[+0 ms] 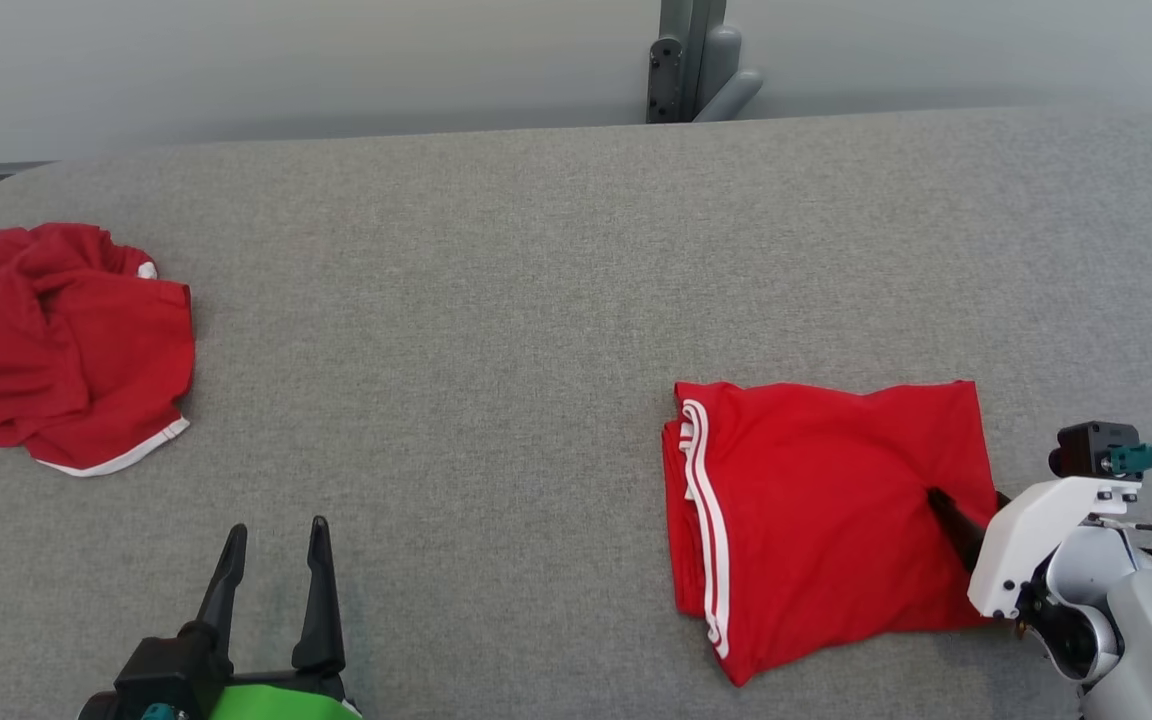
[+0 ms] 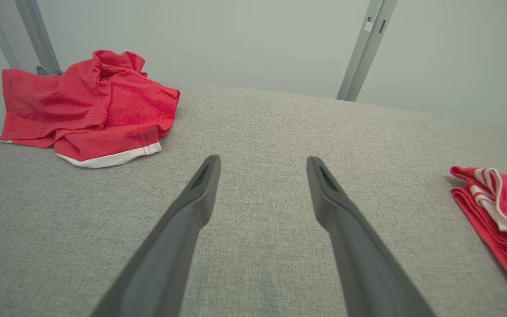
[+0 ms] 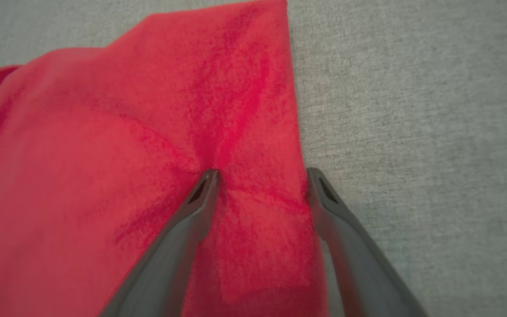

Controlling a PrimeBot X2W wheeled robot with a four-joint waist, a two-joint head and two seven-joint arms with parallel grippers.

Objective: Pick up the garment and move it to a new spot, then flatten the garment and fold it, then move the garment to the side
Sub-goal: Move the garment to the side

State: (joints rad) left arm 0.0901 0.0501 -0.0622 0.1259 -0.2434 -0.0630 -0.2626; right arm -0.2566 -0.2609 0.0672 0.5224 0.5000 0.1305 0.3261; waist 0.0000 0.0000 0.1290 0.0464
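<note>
Right gripper straddling the edge of the folded red garment

The folded red garment (image 1: 826, 500), white stripes along its left side, lies flat on the right of the grey padded surface (image 1: 496, 300). The right gripper (image 3: 262, 176) is spread apart: one finger dents the cloth, the other sits at its right edge, probably to pinch the layers and slide it aside. The left gripper (image 1: 276, 545) hovers released and empty, well clear, near a crumpled red garment (image 1: 56, 345) at far left
</note>
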